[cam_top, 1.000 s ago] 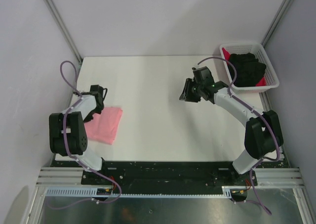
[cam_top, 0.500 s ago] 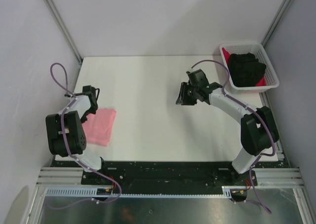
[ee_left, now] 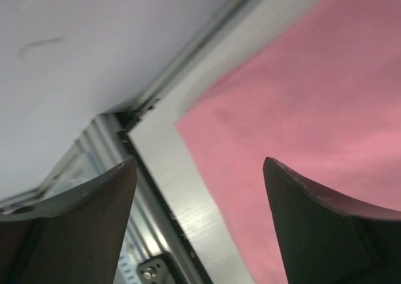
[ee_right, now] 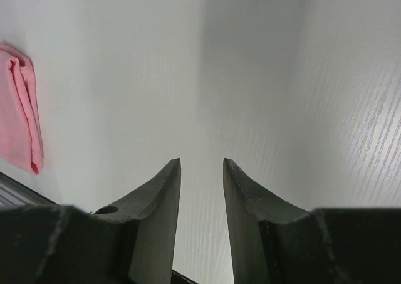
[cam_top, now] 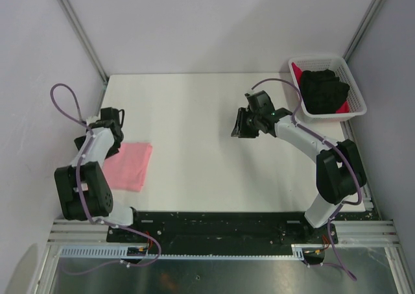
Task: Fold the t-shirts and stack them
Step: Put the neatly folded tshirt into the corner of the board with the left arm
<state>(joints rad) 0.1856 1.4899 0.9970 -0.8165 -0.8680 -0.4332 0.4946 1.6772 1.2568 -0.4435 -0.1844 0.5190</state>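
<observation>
A salmon-pink t-shirt lies folded flat at the table's left side. It fills the right of the left wrist view and shows small at the left edge of the right wrist view. My left gripper hangs open over the shirt's left rim and the table edge, holding nothing. My right gripper hovers over bare table right of centre, its jaws partly apart and empty. A black t-shirt is heaped on a red t-shirt in the basket.
The white lattice basket stands at the back right corner. The table's left edge and a metal frame rail run just beside the pink shirt. Grey walls enclose three sides. A purple cable loops above the left arm.
My left gripper dragged the pink shirt a little leftward, then opened and let it go, swinging further left. The right gripper shifted slightly left, then stayed still.
</observation>
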